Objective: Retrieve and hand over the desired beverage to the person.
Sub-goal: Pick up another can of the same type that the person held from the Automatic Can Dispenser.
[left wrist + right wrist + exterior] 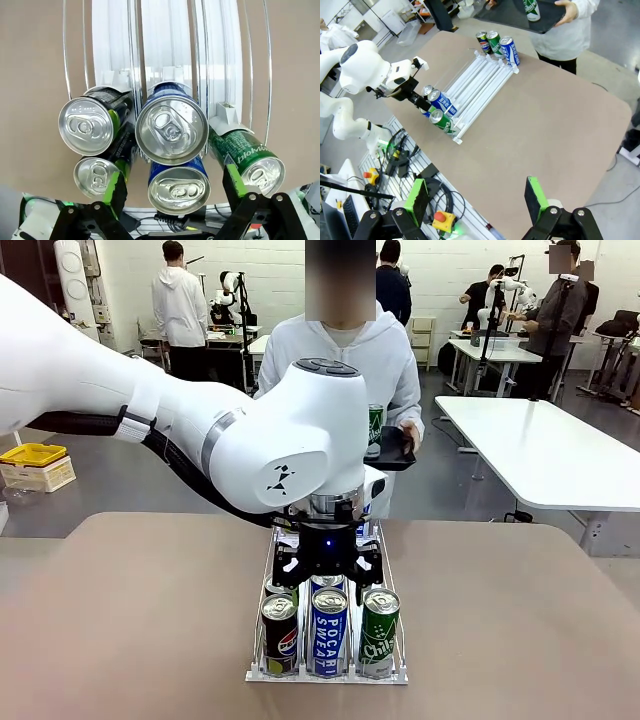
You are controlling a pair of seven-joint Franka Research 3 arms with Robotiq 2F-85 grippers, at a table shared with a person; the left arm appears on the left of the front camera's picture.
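A white wire rack [262,672] on the brown table holds cans in three lanes: a black Pepsi can [280,636], a blue Pocari Sweat can [329,631] and a green can [378,632] at the front, with more behind them. My left gripper [328,580] hangs open just above the middle lane. In the left wrist view its green pads [114,186] straddle the front blue can [179,188] without touching it. My right gripper [476,197] stands open and empty, high over the table's side. The person [340,355] waits at the far edge with a black tray [396,450] carrying a green can [375,430].
Three more cans [496,44] stand at the rack's far end near the person. The rack's long white lanes [480,80] run across the table. Cables and an emergency button [441,218] lie below the table edge. Other tables and people are in the background.
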